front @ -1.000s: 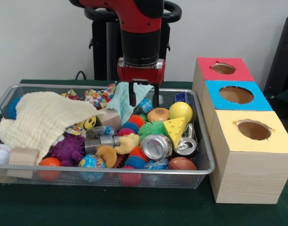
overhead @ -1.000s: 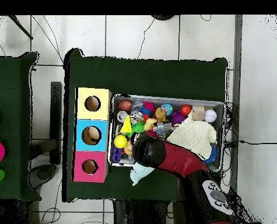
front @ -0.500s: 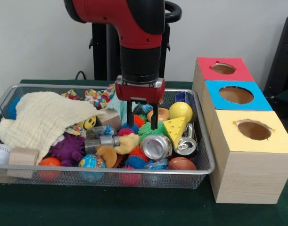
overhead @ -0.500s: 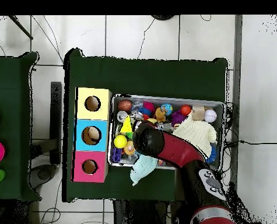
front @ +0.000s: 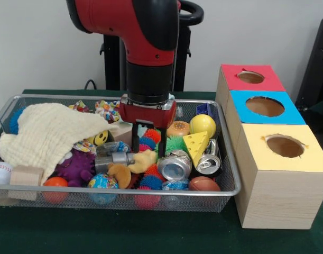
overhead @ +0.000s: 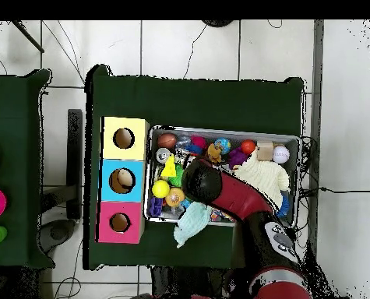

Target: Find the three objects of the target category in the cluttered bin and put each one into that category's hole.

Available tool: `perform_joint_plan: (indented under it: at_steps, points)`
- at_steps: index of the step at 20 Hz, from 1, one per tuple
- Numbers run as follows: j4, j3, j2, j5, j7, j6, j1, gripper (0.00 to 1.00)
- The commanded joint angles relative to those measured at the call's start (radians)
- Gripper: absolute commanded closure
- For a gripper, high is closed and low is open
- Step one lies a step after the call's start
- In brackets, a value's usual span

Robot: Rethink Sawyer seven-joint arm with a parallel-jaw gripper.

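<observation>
The wire mesh bin (front: 228, 191) is full of toys, cans and cloths. My gripper (front: 147, 147) is open and empty, low in the bin's middle. Its fingers (front: 161, 144) straddle the spiky balls (front: 149, 138) just behind a yellow plush toy (front: 144, 159). The red-faced hole (front: 250, 77) is on the farthest wooden box, at the right. In the overhead view my arm (overhead: 202, 181) hides the gripper, and the red hole (overhead: 120, 223) is at the lower left. A teal cloth (overhead: 190, 226) hangs over the bin's rim on the robot's side.
A cream cloth (front: 50, 132) covers the bin's left part, with a patterned cloth (front: 108, 110) behind it. Two cans (front: 174, 165), a cheese wedge (front: 195, 145), a yellow ball (front: 202, 125) and a toy burger (front: 177, 128) lie to the right. The blue hole (front: 265, 106) and yellow hole (front: 284, 145) are nearer.
My gripper has moved from the bin's back rim, by the teal cloth, toward the front and down among the toys. It has stayed open.
</observation>
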Motion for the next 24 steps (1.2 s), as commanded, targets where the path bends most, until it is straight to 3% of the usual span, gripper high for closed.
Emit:
perform_joint_plan:
  at_steps: [1,11,24]
  points:
    - [-0.058,-0.065,0.039,0.077,0.258,-0.016,0.033,0.0]
    - [-0.008,-0.084,0.031,0.101,0.258,-0.031,0.042,0.0]
    - [0.036,-0.052,0.046,0.123,0.277,-0.068,0.041,0.0]
